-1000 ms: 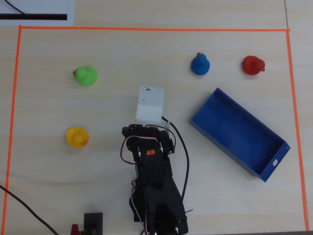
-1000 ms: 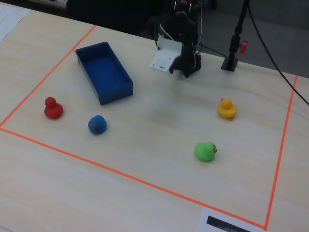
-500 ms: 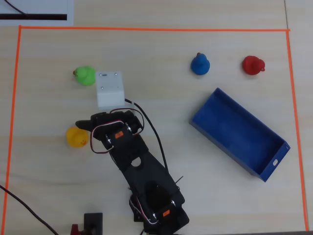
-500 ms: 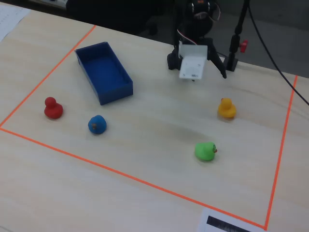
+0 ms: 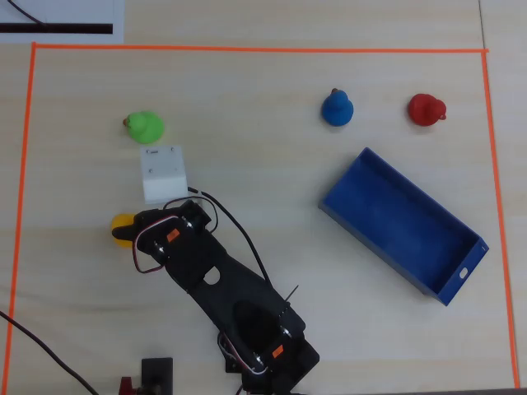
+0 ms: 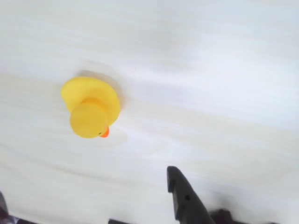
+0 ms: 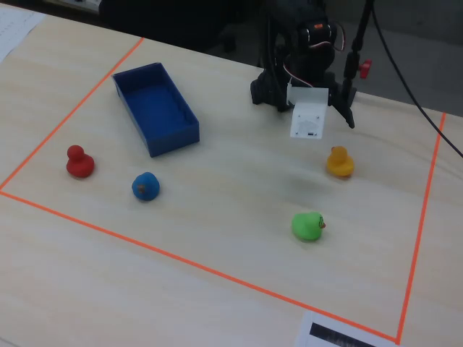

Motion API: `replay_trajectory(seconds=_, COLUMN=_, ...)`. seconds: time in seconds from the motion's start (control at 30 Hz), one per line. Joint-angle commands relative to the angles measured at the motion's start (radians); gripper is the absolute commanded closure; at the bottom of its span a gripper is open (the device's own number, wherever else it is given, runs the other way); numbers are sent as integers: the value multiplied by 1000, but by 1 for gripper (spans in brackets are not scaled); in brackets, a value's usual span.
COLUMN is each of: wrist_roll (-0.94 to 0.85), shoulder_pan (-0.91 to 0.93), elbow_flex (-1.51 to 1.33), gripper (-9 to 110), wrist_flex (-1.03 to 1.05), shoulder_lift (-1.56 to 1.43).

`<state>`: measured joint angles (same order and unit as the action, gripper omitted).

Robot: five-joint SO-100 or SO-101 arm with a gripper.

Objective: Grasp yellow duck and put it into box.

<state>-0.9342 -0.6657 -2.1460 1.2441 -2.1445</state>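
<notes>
The yellow duck (image 6: pixel 91 109) stands on the pale wooden table, its orange beak toward the camera. It also shows in the overhead view (image 5: pixel 122 227) at the left and in the fixed view (image 7: pixel 339 160). My gripper (image 6: pixel 86 184) is open, with one black finger (image 6: pixel 184 196) at the bottom right and the other just showing at the bottom left edge. The duck lies ahead of the jaws, not between them. In the overhead view the gripper (image 5: pixel 137 236) sits right beside the duck and partly covers it. The blue box (image 5: pixel 403 222) lies empty at the right there, and at the upper left in the fixed view (image 7: pixel 155 108).
A green duck (image 5: pixel 144 126), a blue duck (image 5: pixel 337 108) and a red duck (image 5: pixel 426 109) stand farther back. Orange tape (image 5: pixel 247 49) frames the work area. The white wrist camera housing (image 5: pixel 162 174) rides above the gripper.
</notes>
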Motion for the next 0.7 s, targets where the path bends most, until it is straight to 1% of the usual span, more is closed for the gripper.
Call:
replay_trajectory(seconds=0.0, wrist_roll=26, shoulder_pan=-21, elbow_flex=-23, gripper=57, wrist_flex=-43, shoulder_lift=-15)
replay_trajectory(seconds=0.2, wrist_roll=58, shoulder_pan=-26, elbow_flex=-54, gripper=56, wrist_flex=-114, shoulder_lift=5)
replay_trajectory(seconds=0.5, wrist_roll=129, shoulder_pan=-104, elbow_flex=-170, gripper=57, wrist_flex=-215, shoulder_lift=18)
replay_trajectory(seconds=0.67, wrist_roll=163, shoulder_pan=-118, elbow_flex=-150, gripper=57, wrist_flex=-239, shoulder_lift=48)
